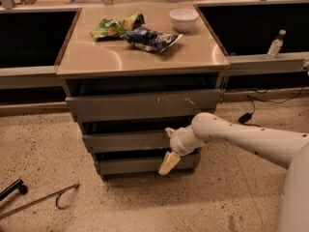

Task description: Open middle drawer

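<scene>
Camera view looks down at a grey metal drawer cabinet (72, 88) standing on a speckled floor (145, 202).

1. Cabinet top. A green snack bag (116, 25) and a blue snack bag (152, 38) lie touching each other near the middle. A white bowl (183, 18) stands upright near the rear right corner, apart from the bags.
2. Drawer fronts. Three fronts are stacked. The top drawer (125, 106) is the tallest and widest and bears pale scratch marks on its right half. The middle drawer (125, 141) lies directly beneath it, with a plain front and a dark gap along its upper edge. The bottom drawer (130, 166) is the narrowest.
3. Arm. The white arm (251, 139) enters from the right and reaches leftward to the cabinet front.
4. End effector. The gripper (167, 149) is at the right end of the middle drawer front. Its fingers are spread: the upper finger (170, 131) sits at the top edge of that front, and the lower finger (169, 162) hangs down across the bottom drawer front. Contact with the drawer cannot be confirmed.
5. Surroundings. A clear water bottle (275, 43) stands upright on the ledge to the right. A black cable (248, 112) trails on the floor below it. A hooked metal rod (43, 200) lies on the floor at lower left.
</scene>
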`<state>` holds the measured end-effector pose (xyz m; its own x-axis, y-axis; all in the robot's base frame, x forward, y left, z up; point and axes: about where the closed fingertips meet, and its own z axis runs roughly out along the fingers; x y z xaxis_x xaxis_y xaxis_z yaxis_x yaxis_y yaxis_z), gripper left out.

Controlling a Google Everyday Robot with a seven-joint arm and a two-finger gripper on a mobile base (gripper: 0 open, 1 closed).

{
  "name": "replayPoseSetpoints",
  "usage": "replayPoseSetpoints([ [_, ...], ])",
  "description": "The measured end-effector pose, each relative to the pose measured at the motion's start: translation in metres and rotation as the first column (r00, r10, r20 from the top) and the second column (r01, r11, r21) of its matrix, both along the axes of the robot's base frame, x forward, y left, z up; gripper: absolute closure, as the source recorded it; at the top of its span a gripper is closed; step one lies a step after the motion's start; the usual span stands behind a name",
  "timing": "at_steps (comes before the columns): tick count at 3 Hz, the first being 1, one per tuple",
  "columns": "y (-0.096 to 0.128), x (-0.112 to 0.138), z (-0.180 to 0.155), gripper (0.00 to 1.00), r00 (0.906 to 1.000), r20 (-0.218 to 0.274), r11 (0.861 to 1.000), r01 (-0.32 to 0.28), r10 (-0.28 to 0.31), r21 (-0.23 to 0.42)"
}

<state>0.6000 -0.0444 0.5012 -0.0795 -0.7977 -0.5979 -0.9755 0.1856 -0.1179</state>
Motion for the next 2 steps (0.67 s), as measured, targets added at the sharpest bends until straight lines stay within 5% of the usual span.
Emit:
replayPoseSetpoints([
  [2,-0.006,0.044,-0.053,0.0,0.9962,0.056,0.996,0.07,-0.067,-0.054],
])
